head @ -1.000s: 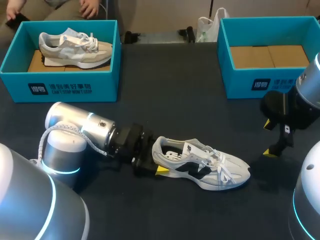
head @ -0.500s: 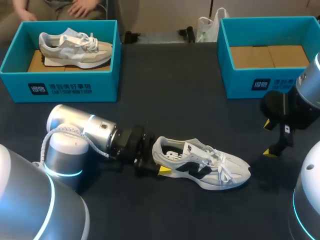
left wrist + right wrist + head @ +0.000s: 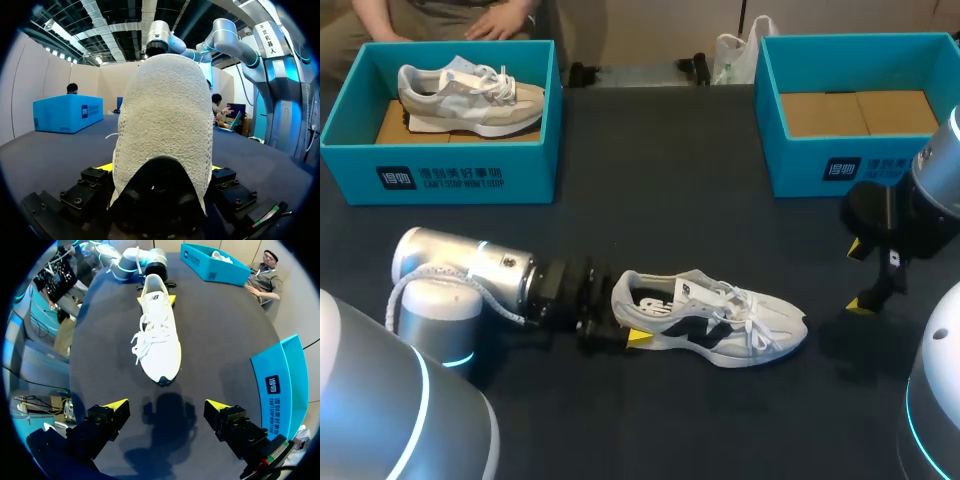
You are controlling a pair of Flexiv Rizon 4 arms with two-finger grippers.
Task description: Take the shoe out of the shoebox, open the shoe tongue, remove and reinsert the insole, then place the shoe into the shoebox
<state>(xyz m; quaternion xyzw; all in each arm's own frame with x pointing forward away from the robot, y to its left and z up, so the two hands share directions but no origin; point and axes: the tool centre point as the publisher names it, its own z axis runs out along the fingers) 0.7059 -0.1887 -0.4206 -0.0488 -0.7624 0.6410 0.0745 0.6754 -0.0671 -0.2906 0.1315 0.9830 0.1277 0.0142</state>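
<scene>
white-and-black mesh trainer [image 3: 720, 325], upright on dark bench [image 3: 670, 200]; heel clamped in left claw [image 3: 623, 318]. right claw [image 3: 167, 412] wide open, empty. teal cardboard shoebox [image 3: 840, 170], black printed logo on wall.

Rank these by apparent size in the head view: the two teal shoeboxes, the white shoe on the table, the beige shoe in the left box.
1. Left shoebox and right shoebox: they look about alike, so they are not ranked against each other.
2. White shoe, which lies nearer the camera.
3. Beige shoe.
</scene>
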